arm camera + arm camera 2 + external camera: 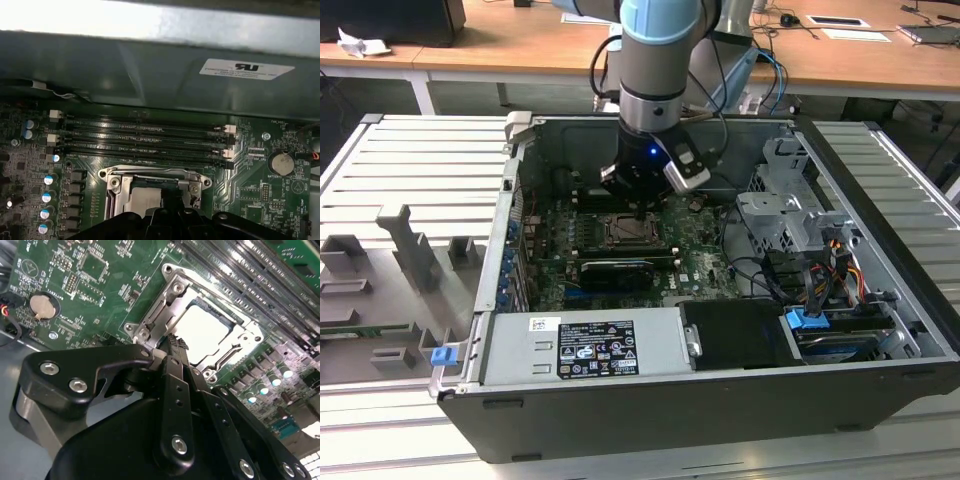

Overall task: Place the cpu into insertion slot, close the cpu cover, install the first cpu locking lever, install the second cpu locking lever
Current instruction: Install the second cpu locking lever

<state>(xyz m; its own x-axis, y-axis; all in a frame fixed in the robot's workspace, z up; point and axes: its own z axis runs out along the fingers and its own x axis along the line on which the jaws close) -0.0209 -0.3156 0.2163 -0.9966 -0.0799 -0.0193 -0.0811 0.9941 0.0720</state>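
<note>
From the exterior view's left: a grey ribbed work surface (410,170) carries grey holders (405,240) and a small blue clip (443,355). Next comes the open computer case (720,400), lying on its side, with the green motherboard (690,250) flat in its floor. Behind it runs a wooden desk (520,45) with crumpled paper (360,44) at its left end. To the exterior view's right inside the case sit a metal drive cage (780,215) and a bundle of coloured cables (835,265).

My arm (660,60) reaches down into the case and my jaws (638,212) hang just above the insertion slot (632,232). In the second wrist view my jaws (175,342) are drawn together at the tips, holding nothing, right at the edge of the cpu cover (155,315). The cpu (202,330) lies in the slot, its pale top showing through the frame's cut-out. In the first wrist view the long memory slots (145,132) run just beside the slot, and a round coin battery (281,162) sits well apart.
</note>
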